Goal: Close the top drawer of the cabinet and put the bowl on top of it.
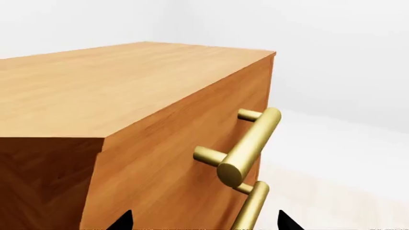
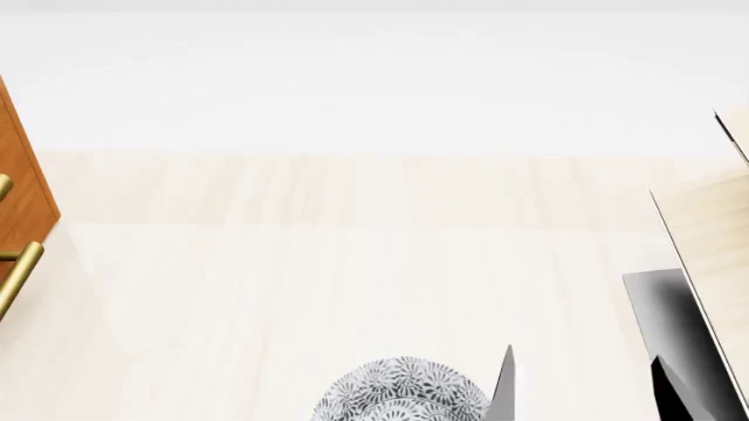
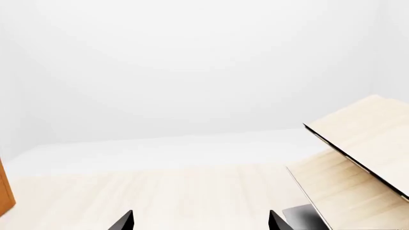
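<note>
My left wrist camera gives me what no other view does: the cabinet (image 1: 128, 120) close up, its flat reddish-brown top bare, and the top drawer (image 1: 191, 158) with its front flush with the cabinet's face, carrying a brass bar handle (image 1: 248, 146) on two posts, with a second brass handle (image 1: 250, 206) just below it. Only two dark fingertips of the left claw (image 1: 204, 221) poke in at the frame's edge, set well apart with nothing between them, so I read it as wide. The head camera catches only a sliver of the cabinet at the far left edge, but it alone shows me the bowl (image 2: 401, 391), white with a fine grey-blue floral pattern, sitting low in the middle of the frame on the pale wooden tabletop (image 2: 351, 263), well apart from the cabinet. At the right stands the pale wooden rack (image 2: 714, 254) on its black base (image 2: 673, 324). The right wrist camera sees that rack too, and the right claw (image 3: 201, 220) as two dark tips spread wide, holding nothing. The tabletop is light, faintly grained wood; behind it the room is plain white.
</note>
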